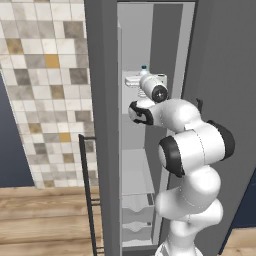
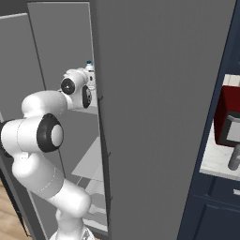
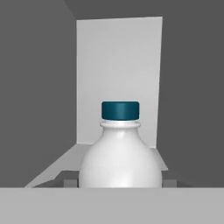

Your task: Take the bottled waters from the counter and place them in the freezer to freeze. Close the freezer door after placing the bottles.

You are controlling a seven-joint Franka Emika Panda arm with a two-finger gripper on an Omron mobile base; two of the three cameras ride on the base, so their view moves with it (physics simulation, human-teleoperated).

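A white bottled water (image 3: 119, 157) with a blue cap stands upright close in front of the hand camera, inside the freezer (image 3: 118, 78), over a pale shelf (image 3: 57, 168). My gripper (image 3: 120, 183) is shut on its body. From the base, the same bottle (image 1: 144, 71) (image 2: 89, 70) peeks above the hand, and the gripper (image 1: 136, 81) (image 2: 92, 80) reaches in at upper-shelf height. The smoky grey bottle (image 2: 234, 158) stands on the counter (image 2: 213, 165) to the right. The freezer door (image 1: 102, 125) stands open on the left, with its dark bar handle (image 1: 89, 190).
A dark red microwave (image 2: 228, 112) sits on the counter right behind the grey bottle. A wide grey panel (image 2: 159, 117) stands between the freezer opening and the counter. White shelves and drawers (image 1: 136, 210) fill the lower freezer. A tiled wall (image 1: 45, 90) is to the left.
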